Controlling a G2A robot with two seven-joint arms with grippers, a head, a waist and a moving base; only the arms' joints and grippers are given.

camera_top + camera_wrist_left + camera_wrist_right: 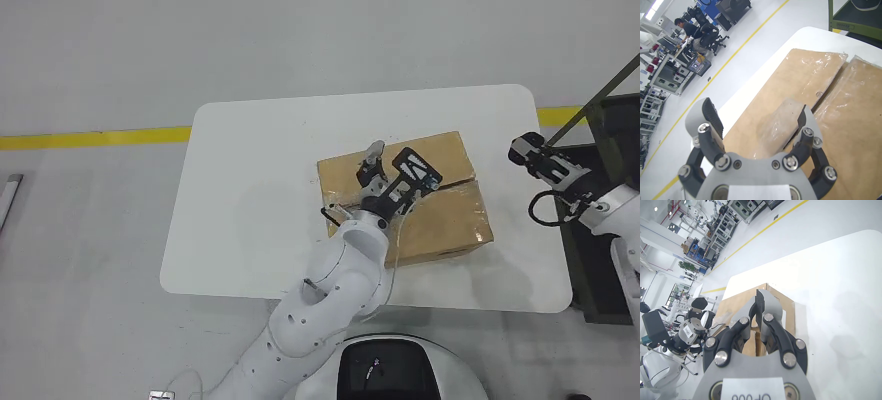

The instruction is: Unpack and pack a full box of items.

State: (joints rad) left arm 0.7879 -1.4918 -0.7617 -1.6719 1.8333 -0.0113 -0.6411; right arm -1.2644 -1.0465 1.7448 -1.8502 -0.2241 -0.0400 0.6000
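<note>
Far out to the left of the box (pixel 450 215), a yellow floor line (pixel 90 138) runs past the counter (pixel 250 200). A broad stretch of white counter lies on that side of the box, out to a rounded edge.

The box is brown cardboard, closed, and sits on the counter's right half, turned slightly askew. Its two top flaps meet in a seam under wrinkled clear tape (pixel 831 62).

The left gripper (pixel 372 168) hangs over the box's top near the middle of its length. Its arm comes up from the near side and covers the box's near left corner. The fingers are spread wide and clamp nothing: one finger (pixel 712 115) is toward the box's far long edge, the other at the seam. Between them a loose tab of tape (pixel 780 117) stands up off the flap; I cannot tell whether a pad touches it. A small round printed mark (pixel 819 94) sits on the flap by the seam, too small to read.

Right of the box, the right gripper (pixel 520 148) is held off the box's far right corner, apart from it, over a narrow strip of counter. Its fingers are pressed together on nothing. Its body carries a white label (pixel 753 387) with a short printed code.

Beyond the counter's right edge stands a dark green cart (pixel 600 200), close beside that arm.
</note>
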